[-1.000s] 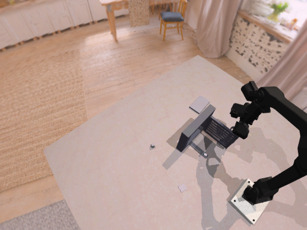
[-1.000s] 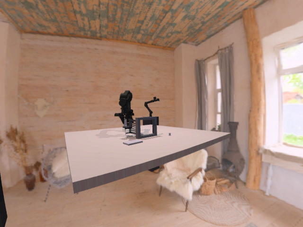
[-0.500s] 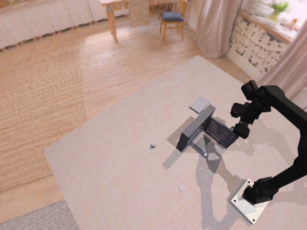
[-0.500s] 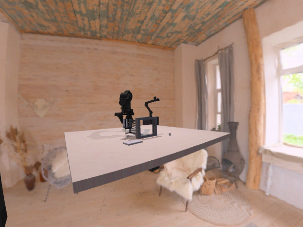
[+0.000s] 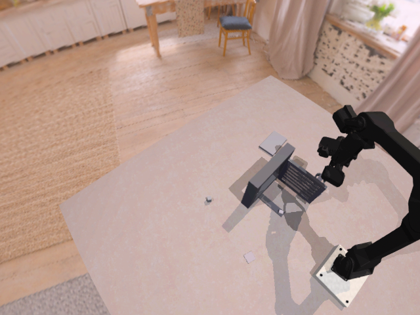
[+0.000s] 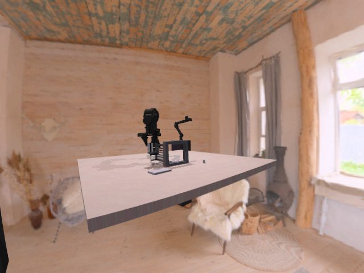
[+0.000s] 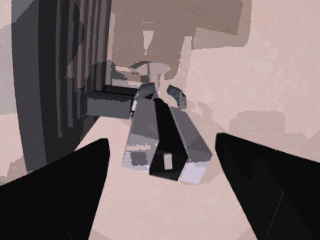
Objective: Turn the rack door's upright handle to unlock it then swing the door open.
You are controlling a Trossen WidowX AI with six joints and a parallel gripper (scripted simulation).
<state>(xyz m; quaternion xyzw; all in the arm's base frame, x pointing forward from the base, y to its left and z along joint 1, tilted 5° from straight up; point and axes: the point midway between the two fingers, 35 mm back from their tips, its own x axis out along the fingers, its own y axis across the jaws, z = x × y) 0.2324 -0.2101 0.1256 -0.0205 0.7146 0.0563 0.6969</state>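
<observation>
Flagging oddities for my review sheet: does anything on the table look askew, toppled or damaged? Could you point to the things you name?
Nothing stands out: the rack frame [image 5: 271, 166] [image 6: 166, 154] stands upright, its slatted door [image 5: 302, 180] swung out, and no damage shows at this resolution.

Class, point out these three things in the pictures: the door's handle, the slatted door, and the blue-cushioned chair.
Handle [image 7: 197, 145]: wrist view, on its right-hand grey side.
Slatted door [image 5: 317, 195] [image 7: 26, 75]: top and wrist views, on its solid edge.
Blue-cushioned chair [image 5: 235, 23]: top view, on the cushion.

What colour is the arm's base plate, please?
The base plate is off-white, best seen in the top view.
</observation>
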